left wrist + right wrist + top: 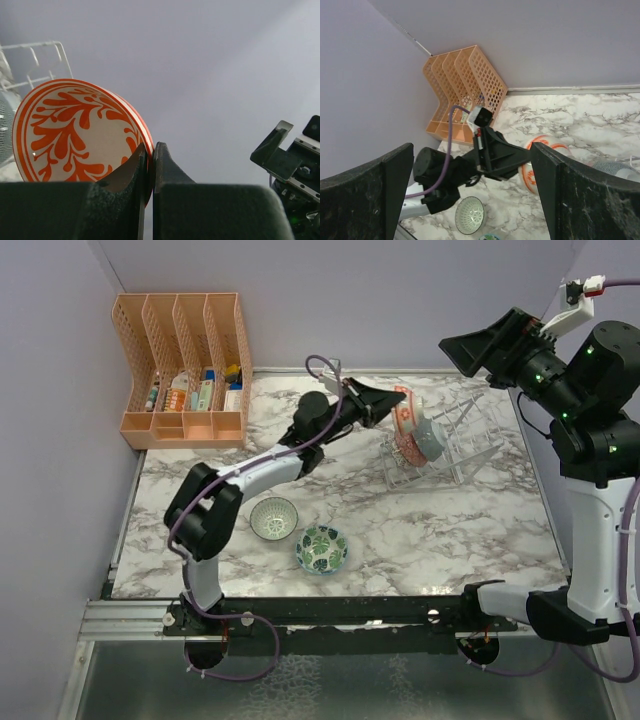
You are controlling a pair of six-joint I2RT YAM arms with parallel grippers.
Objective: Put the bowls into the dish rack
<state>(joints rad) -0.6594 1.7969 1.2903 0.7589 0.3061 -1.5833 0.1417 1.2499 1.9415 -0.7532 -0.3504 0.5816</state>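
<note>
Bowls are lying in two places. Two are sitting open side up on the marble table (450, 530) in front of the left arm: the lattice bowl (274, 518) and, just beside it toward the near edge, the leaf bowl (321, 549). The rack (480, 435) is standing on the right rear part of the table, and the grey bowl (433, 440) is leaning on its edge between the prongs. To the left of it one more bowl is perhaps standing in the rack — the clear wires and the arm are making this hard to see.

The left claw (151, 150) is reaching over the left end of the rack and is pinching the rim of the red bowl (70, 130). Its two fingers are nearly closed, with only the thin wall of the bowl between them. The red bowl is standing on edge, its patterned inside facing the wrist camera, near the grey bowl. Whether it is touching the rack, I cannot tell.

The right claw (471, 160) is hanging high at the right side — its fingers are spread wide and are holding nothing. The organiser (185, 370) is standing in the left rear corner, well apart from the rack.
</note>
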